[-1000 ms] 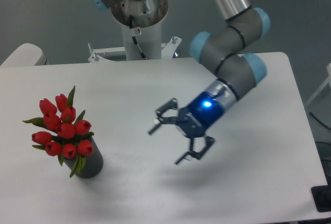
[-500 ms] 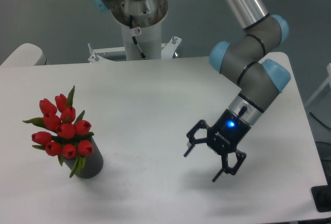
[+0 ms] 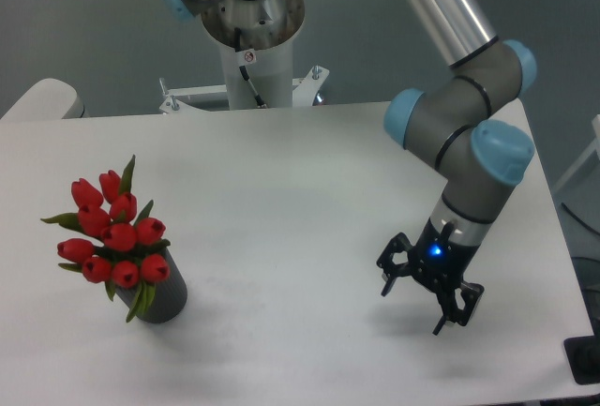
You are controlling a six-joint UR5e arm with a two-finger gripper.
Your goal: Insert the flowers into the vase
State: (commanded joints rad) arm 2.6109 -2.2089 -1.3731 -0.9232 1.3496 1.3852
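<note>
The red tulip flowers (image 3: pixel 112 233) with green leaves stand in the dark grey vase (image 3: pixel 167 299) at the left of the white table. The blooms lean up and to the left out of the vase's mouth. My gripper (image 3: pixel 412 308) is far to the right of them, low over the table near its right front part. Its two black fingers are spread apart and hold nothing.
The white table (image 3: pixel 281 200) spans the view, with its front edge at the bottom and its right edge near the arm. The arm's base column (image 3: pixel 251 45) stands behind the table's far edge. A black object (image 3: pixel 586 361) sits at the bottom right corner.
My gripper has swung from the middle of the table to the right and toward the front edge, staying open and empty. The flowers and vase have not moved.
</note>
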